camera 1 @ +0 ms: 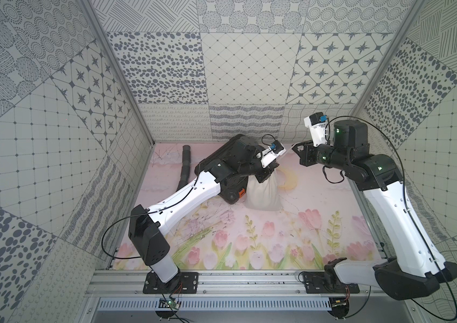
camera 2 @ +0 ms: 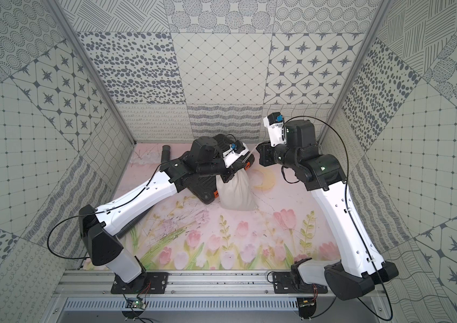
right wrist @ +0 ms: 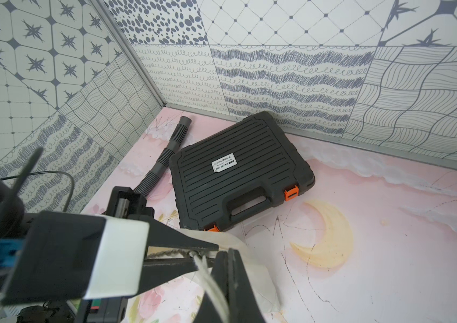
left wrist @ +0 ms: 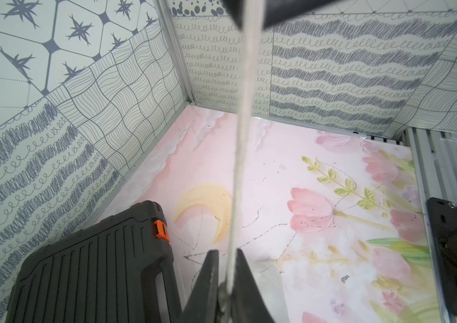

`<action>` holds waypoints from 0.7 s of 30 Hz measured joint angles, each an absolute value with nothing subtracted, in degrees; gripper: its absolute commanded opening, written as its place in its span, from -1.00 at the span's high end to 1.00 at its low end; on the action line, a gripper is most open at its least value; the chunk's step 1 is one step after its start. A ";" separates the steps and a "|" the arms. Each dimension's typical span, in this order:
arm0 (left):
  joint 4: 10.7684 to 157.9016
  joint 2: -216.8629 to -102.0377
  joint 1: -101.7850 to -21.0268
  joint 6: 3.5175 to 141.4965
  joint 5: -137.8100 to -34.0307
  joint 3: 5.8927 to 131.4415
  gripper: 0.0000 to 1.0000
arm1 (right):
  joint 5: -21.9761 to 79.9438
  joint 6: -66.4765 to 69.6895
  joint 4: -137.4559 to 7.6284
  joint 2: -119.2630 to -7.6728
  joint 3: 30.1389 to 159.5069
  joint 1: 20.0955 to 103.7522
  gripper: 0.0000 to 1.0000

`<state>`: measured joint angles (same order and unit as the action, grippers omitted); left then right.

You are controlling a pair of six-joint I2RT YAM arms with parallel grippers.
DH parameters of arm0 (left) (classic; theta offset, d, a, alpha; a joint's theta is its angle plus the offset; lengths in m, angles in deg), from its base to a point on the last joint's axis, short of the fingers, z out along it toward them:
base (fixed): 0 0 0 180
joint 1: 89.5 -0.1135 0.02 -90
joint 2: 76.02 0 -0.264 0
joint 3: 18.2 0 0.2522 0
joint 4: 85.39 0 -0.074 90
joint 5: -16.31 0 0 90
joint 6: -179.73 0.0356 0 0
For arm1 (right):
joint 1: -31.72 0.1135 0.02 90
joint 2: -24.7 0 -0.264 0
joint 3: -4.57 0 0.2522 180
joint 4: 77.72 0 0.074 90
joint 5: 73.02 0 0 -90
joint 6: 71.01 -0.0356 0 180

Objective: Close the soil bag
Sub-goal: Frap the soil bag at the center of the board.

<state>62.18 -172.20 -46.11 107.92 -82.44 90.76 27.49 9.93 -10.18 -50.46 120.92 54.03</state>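
Soil bag [camera 1: 263, 195] sitting directly beneath left gripper [left wrist: 225, 251], whose jaws are nearly pressed together, pinching drawstring cord [left wrist: 245, 112] at bag neck. Right gripper [right wrist: 228, 251] is pinching same cord, holding it taut. Cord's long axis running straight between claws. Tightening likely needing right claw pulling away from left.

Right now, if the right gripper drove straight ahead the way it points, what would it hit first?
Most likely the left gripper, just ahead along the taut cord that the right gripper pinches. The soil bag sits under that gripper. Depth is hard to judge.
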 measured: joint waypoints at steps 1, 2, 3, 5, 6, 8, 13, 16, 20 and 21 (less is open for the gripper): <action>62.13 -172.18 -46.11 108.16 -82.01 90.74 0.75 | 27.47 9.93 -10.23 -50.46 120.96 54.03 1.00; 62.11 -172.18 -46.11 108.34 -81.57 90.72 0.76 | 27.47 9.93 -10.16 -50.46 120.96 54.03 1.00; 62.05 -172.18 -46.11 108.54 -80.89 90.65 0.77 | 27.44 9.93 -9.99 -50.48 120.94 54.03 1.00; 62.20 -172.14 -46.09 108.95 -80.26 90.50 0.78 | 27.44 9.93 -9.77 -50.48 120.94 54.03 1.00; 62.29 -172.05 -46.09 108.99 -80.02 90.41 0.85 | 27.44 9.93 -9.77 -50.48 120.94 54.03 1.00; 62.44 -171.87 -46.09 109.26 -79.47 90.15 0.99 | 27.44 9.93 -9.72 -50.48 120.92 54.03 1.00; 62.88 -171.39 -46.09 109.67 -78.36 89.51 1.00 | 27.16 9.98 -9.72 -50.48 120.63 54.03 1.00; 62.85 -171.13 -46.09 109.85 -78.18 89.01 1.00 | 26.88 10.19 -9.75 -50.48 120.20 53.96 1.00; 62.29 -170.91 -46.09 109.89 -78.20 88.60 1.00 | 26.81 10.39 -10.71 -50.44 118.49 53.24 1.00; 61.94 -170.91 -46.09 110.00 -78.18 88.60 1.00 | 26.74 10.39 -11.25 -50.35 117.75 53.04 1.00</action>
